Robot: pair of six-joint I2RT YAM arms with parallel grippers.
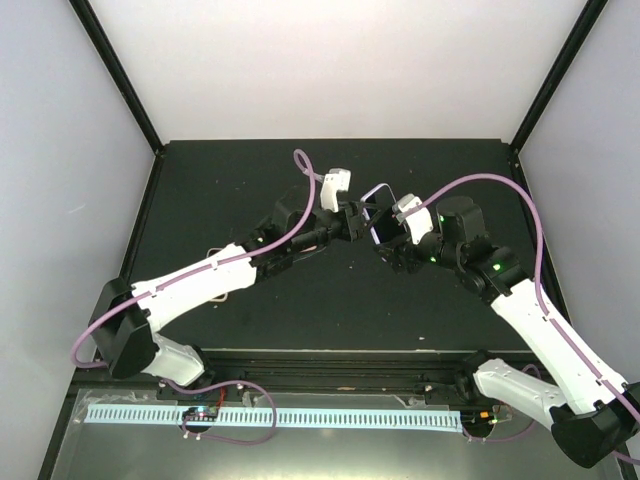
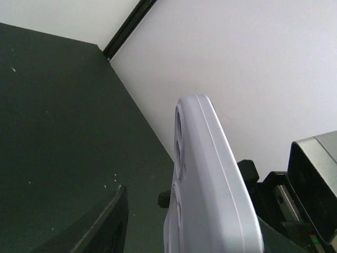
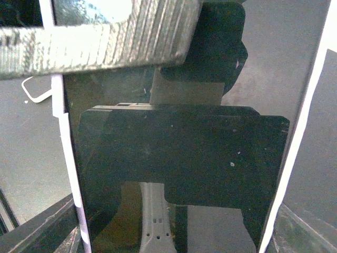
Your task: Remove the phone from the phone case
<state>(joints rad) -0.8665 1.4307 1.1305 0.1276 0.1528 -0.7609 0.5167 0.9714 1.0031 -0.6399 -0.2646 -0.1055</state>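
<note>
Top external: the phone sits in its phone case, aloft over the table's middle. The left gripper and right gripper crowd in there too; clenched or released, I can't tell. Peel one case corner first, I'd say.

Phone case pale lilac; phone screen black; table black.

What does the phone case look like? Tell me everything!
The phone case is pale lilac-white, smooth and plastic-looking, with rounded corners and round camera holes. It's up above the table, tipped on edge, with the phone inside. The right gripper pinches it; the left gripper is at its other side.
</note>
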